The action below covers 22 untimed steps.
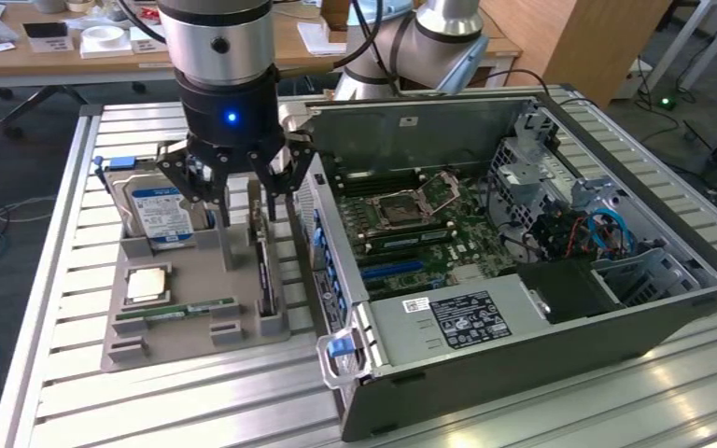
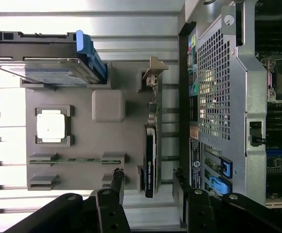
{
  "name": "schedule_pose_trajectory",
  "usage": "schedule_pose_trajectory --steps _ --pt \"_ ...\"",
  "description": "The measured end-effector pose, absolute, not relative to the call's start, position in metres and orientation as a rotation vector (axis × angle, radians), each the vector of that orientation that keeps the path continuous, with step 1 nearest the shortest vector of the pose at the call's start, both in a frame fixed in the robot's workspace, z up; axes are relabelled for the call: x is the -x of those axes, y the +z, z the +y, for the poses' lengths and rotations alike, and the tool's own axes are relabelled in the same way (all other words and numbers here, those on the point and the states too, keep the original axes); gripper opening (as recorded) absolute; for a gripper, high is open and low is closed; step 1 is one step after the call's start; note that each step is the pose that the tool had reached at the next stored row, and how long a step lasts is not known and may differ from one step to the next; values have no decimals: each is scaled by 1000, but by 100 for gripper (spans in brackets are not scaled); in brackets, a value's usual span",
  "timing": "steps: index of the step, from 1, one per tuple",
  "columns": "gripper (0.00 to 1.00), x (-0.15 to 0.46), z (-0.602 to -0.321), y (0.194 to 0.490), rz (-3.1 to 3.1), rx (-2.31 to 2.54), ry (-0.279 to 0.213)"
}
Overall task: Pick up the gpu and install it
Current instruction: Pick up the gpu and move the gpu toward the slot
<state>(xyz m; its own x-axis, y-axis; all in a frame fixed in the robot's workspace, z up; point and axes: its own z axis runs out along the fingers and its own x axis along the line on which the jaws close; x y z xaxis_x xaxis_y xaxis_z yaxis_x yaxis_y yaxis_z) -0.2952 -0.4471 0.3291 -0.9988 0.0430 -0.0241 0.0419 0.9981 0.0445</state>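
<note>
The gripper (image 1: pixel 244 194) is pictured spread wide, with nothing held, poised above the gpu (image 2: pixel 149 150). The card is stood on edge in the grey tray (image 1: pixel 178 331) directly beneath, centred between the fingers, its long axis laid square across their closing line.

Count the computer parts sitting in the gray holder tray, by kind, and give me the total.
Hard drive: 1
CPU: 1
RAM stick: 1
GPU: 1
Total: 4
</note>
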Motion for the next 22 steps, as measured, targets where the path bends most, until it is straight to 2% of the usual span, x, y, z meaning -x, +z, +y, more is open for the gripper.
schedule_pose_trajectory --steps 22 --pt "53 291 -447 311 3115 -66 69"
